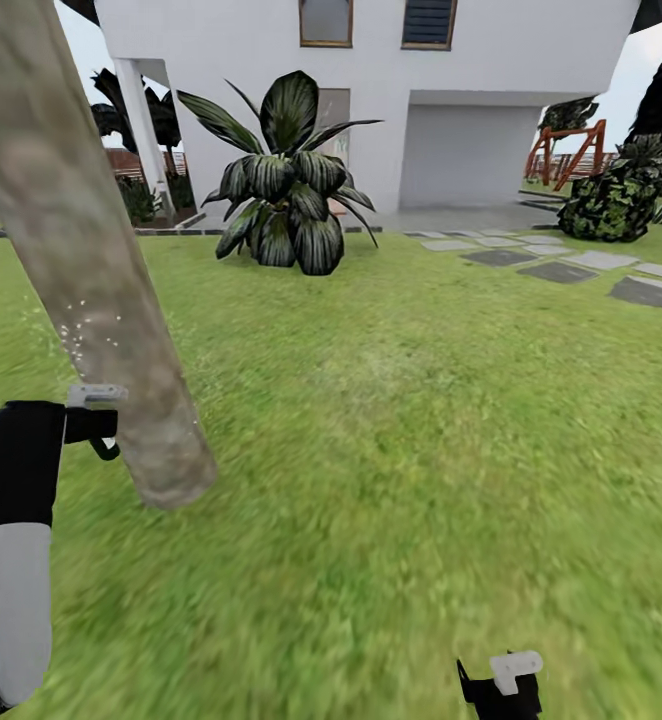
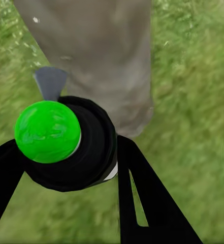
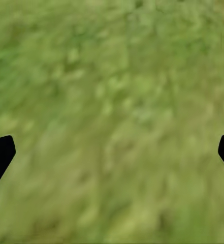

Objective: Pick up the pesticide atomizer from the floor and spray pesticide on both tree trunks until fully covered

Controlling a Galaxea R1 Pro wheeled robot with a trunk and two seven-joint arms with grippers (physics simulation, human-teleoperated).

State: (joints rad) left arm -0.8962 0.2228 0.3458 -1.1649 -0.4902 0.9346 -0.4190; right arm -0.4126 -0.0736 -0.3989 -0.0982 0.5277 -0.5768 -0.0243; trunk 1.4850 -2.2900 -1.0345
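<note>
The pesticide atomizer [image 2: 66, 145], a dark round bottle whose top shows bright green here, sits between my left gripper's black fingers [image 2: 142, 198]. My left gripper [image 1: 93, 432] is shut on it, right beside the base of a tree trunk [image 1: 91, 300]. The trunk is a pale grey-brown mottled column leaning across the head view's left; it also stands just beyond the bottle's grey nozzle [image 2: 51, 81] as the tree trunk [image 2: 106, 56]. Small white specks dot the trunk near the nozzle. My right gripper [image 1: 501, 685] hangs open over the lawn [image 3: 112, 122], holding nothing.
A broad-leaved dark palm [image 1: 289, 180] stands mid-lawn ahead. Behind it is a white house [image 1: 451, 110]. Grey stepping stones [image 1: 561, 268] run at the right, with a dark bush [image 1: 611, 205] and a red-brown swing frame [image 1: 571, 150] beyond. Grass [image 1: 401, 450] stretches to the right of the trunk.
</note>
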